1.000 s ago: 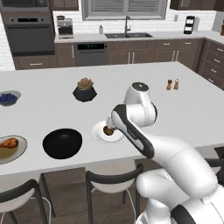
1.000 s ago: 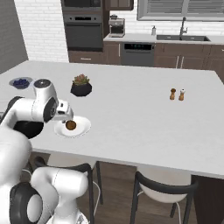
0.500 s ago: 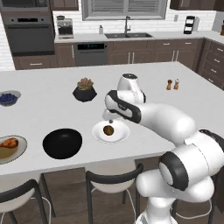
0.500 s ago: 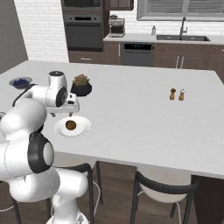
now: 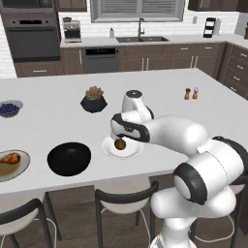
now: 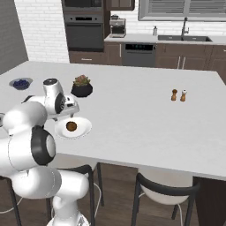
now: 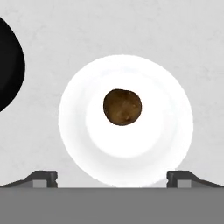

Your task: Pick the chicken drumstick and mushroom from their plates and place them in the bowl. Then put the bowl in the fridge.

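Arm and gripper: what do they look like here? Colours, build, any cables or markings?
Glossy white arm of rounded segments, with dark grey-black rings and caps at the joints. The gripper has two small dark finger tips. No cables or markings show.

Glossy white rounded arm [image 5: 169, 133], bulky segments, dark grey-black joint rings and round caps; domed white wrist link with dark top; two small dark grey finger tips [image 7: 41, 177].
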